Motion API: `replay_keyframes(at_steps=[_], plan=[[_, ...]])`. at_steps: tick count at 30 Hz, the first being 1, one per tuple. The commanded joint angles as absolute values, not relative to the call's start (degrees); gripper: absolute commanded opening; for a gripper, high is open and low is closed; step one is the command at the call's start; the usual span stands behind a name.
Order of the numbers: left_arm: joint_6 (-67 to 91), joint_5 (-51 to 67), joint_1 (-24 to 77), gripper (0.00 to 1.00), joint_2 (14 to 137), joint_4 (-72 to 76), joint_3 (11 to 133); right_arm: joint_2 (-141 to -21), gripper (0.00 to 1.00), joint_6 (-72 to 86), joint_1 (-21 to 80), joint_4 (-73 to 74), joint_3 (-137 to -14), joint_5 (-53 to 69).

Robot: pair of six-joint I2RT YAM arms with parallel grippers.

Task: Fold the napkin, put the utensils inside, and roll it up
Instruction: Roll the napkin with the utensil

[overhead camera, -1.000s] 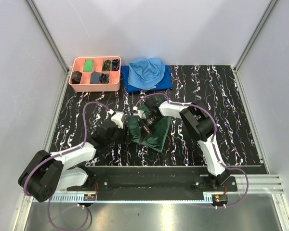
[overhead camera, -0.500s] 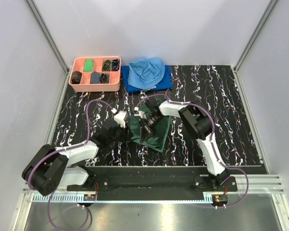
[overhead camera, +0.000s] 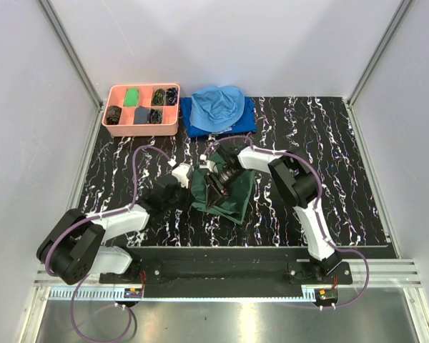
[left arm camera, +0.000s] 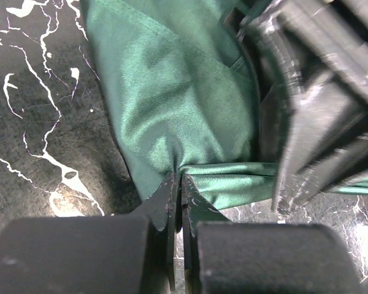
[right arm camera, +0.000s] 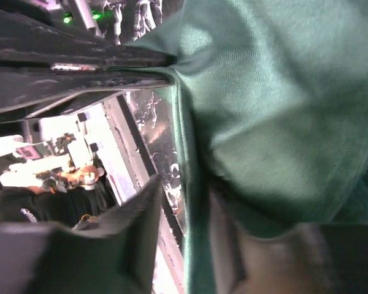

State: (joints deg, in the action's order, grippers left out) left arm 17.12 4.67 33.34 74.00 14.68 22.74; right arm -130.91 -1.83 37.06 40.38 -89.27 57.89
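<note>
The napkin [left arm camera: 184, 104] is now pinched at its edge by the closed left fingers [left arm camera: 166, 205], earlier apart; the right fingers [right arm camera: 119, 239], earlier shut, are seen parted.

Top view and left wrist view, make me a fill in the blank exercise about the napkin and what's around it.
The left tool is shut on the edge of the dark ___ napkin. The pink tray sits to the ___ of the darker blue cloth. On that cloth lies a crumpled cloth of ___ blue.
Missing words: green; left; light.
</note>
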Motion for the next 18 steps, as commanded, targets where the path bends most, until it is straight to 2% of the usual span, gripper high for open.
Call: replay_keyframes(at_steps=[1, 3, 5, 7, 12, 16, 18], plan=[[18.2, 4.0, 33.4, 0.00, 74.3, 12.8, 25.6, -122.6, 0.53, -2.0, 36.2, 40.4, -89.9, 56.3], [18.5, 4.1, 33.4, 0.00, 74.4, 12.0, 26.1, -119.6, 0.67, -1.8, 35.9, 40.4, -88.8, 54.4], [19.2, 4.3, 33.3, 0.00, 74.4, 11.1, 26.4, -117.3, 0.76, -1.5, 35.9, 39.9, -86.9, 51.4], [19.7, 4.8, 33.0, 0.00, 74.4, 10.3, 26.9, -112.9, 0.78, -0.9, 35.9, 36.9, -84.7, 46.8], [21.4, 8.0, 31.4, 0.00, 75.5, 7.2, 28.8, -99.0, 0.80, 1.8, 36.7, 25.0, -69.1, 33.2], [23.1, 10.9, 30.0, 0.00, 77.2, 5.6, 30.1, -89.7, 0.81, 0.6, 43.2, 14.2, -57.8, 14.5], [23.9, 12.1, 29.4, 0.00, 77.6, 4.9, 30.6, -86.6, 0.82, 0.4, 47.5, 11.9, -53.9, 9.4]])
